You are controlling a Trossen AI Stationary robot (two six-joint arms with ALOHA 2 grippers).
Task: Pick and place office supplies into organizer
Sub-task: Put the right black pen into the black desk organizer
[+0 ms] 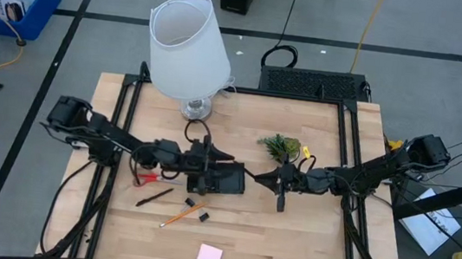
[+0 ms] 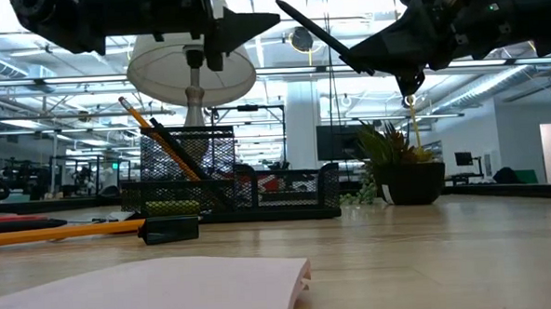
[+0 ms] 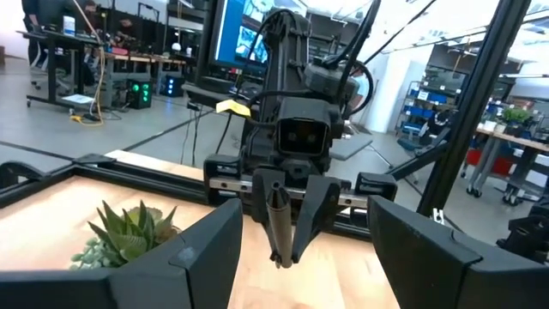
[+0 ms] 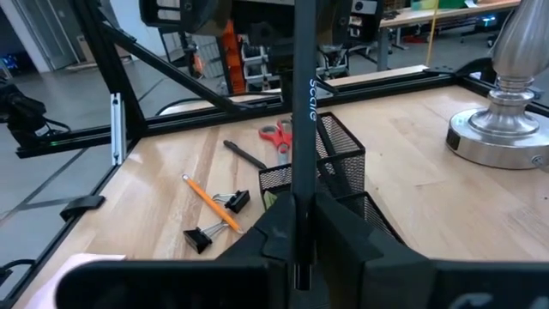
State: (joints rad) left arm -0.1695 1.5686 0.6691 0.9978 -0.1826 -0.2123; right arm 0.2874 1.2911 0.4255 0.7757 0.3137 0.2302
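Note:
The black mesh organizer stands mid-table, with a pencil and a pen leaning in its tall cup. My left gripper hovers over it, open and empty. My right gripper hangs just right of the organizer, shut on a thin black pen. Left of the organizer, the red-handled scissors lie flat on the wood. On the table nearer the front edge lie another black pen, an orange pencil, two black binder clips and the pink sticky pad. My right gripper pinches the black pen between its two fingers, close to one end of the shaft. The fingers come about level from the table's right and lie across the pen. The pen is lifted clear, its long free part sticking out to the left and upward.
A big white lamp stands on the table's far side, behind the organizer. The small green plant sits just beyond my right gripper. Black frame rails run along the table's left and right edges. Bare wood lies to the near right.

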